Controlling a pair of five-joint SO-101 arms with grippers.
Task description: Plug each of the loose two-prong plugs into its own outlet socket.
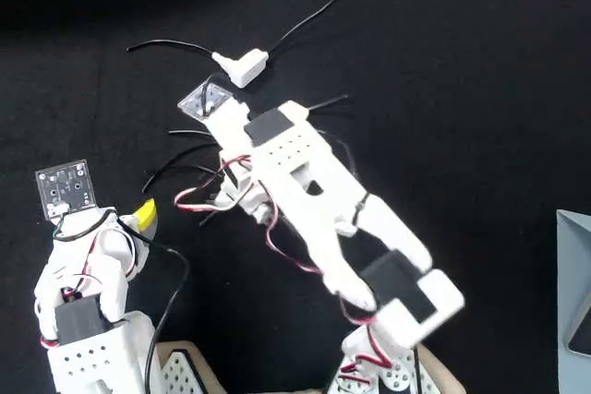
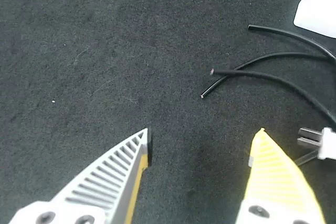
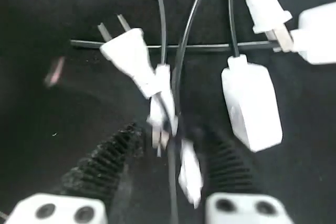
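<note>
Plug [image 3: 128, 53] lies loose as my right pincer [image 3: 172, 132] straddles it, open for a grab; left pincer [image 2: 203, 130] gapes empty.

**Three viewpoints over one table**

High view: fixed overhead, aimed steeply down at the table [image 1: 480, 89], wide enough to take in both arms.
Left wrist view: low over the table, looking past the left gripper [image 2: 203, 132] at cables [image 2: 236, 72].
Right wrist view: lower still, past the right gripper [image 3: 172, 132] onto plugs [image 3: 128, 56].
Shared by all three: cables left of the table's middle.
</note>
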